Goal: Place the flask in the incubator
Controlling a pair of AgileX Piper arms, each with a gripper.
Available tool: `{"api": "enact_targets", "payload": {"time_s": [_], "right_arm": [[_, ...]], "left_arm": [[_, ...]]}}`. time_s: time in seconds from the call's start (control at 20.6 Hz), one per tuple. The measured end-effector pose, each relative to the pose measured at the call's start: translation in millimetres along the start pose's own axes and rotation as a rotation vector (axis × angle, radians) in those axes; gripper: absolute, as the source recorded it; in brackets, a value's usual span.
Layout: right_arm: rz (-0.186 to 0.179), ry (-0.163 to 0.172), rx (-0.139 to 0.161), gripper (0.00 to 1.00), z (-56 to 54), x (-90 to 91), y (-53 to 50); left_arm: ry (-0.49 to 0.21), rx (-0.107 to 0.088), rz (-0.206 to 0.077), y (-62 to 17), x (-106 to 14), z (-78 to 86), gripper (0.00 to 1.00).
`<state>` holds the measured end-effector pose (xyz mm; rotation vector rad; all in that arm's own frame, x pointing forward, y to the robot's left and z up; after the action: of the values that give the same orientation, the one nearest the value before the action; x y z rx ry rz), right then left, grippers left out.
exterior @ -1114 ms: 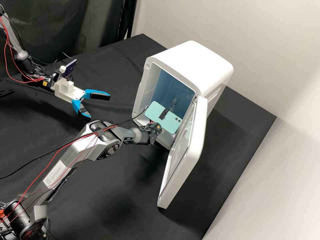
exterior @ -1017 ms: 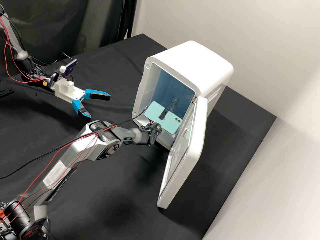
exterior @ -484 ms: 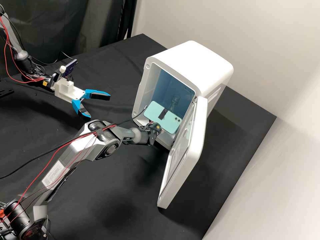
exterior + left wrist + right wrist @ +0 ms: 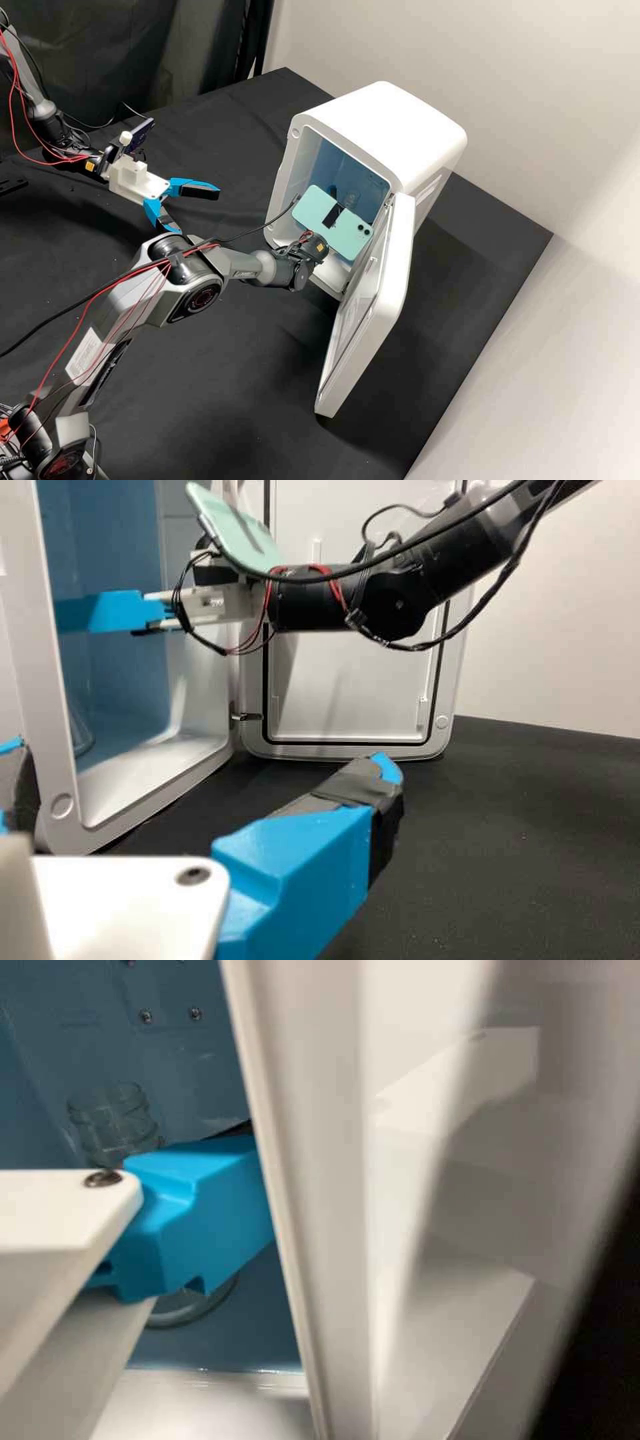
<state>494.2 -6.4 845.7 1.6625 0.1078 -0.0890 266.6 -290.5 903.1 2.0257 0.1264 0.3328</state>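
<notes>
Now, right fingers (image 4: 100, 611): inside the incubator (image 4: 393, 127), one blue finger passing in front of the flask (image 4: 110, 1125); they are spread wide and do not grip the glass.
Left fingers (image 4: 195, 190): spread wide with nothing between them, hovering above the table (image 4: 267, 387), well apart from the incubator's opening.
Flask: clear glass, upright in the blue chamber near its back wall, base on the chamber floor.
Right arm (image 4: 180, 293): stretched from the table's near edge to the opening, red wires along it, a mint-green phone (image 4: 333, 223) mounted at the wrist.
Door (image 4: 373, 293): white, swung fully open beside the chamber.
Incubator: white box standing near the table's right edge.
</notes>
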Motion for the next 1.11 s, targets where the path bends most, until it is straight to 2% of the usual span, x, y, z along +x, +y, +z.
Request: {"api": "enact_targets", "payload": {"time_s": [0.19, 0.63, 0.82, 0.97, 1.07, 1.11], "right_arm": [[0.003, 0.001, -0.023, 1.00, -0.3, -1.4, 0.1], [0.007, 0.002, -0.020, 1.00, 0.5, -2.8, -0.8], [0.009, -0.005, -0.027, 1.00, 2.6, -17.3, -6.4], [0.025, -0.003, -0.023, 1.00, -3.5, -33.8, -6.1], [0.025, -0.014, -0.019, 1.00, -7.1, -42.8, -9.2], [0.022, -0.008, -0.023, 1.00, -8.9, -45.6, -11.1]], "left_arm": [[0.005, 0.000, 0.002, 0.4, -0.4, -1.5, 1.00], [0.011, 0.000, 0.003, 1.0, -1.1, -3.4, 1.00], [0.011, 0.000, 0.003, 1.0, -1.1, -3.4, 1.00], [0.011, 0.000, 0.003, 1.0, -1.1, -3.4, 1.00], [0.011, 0.000, 0.003, 1.0, -1.1, -3.4, 1.00], [0.011, 0.000, 0.003, 1.0, -1.1, -3.4, 1.00]]}}
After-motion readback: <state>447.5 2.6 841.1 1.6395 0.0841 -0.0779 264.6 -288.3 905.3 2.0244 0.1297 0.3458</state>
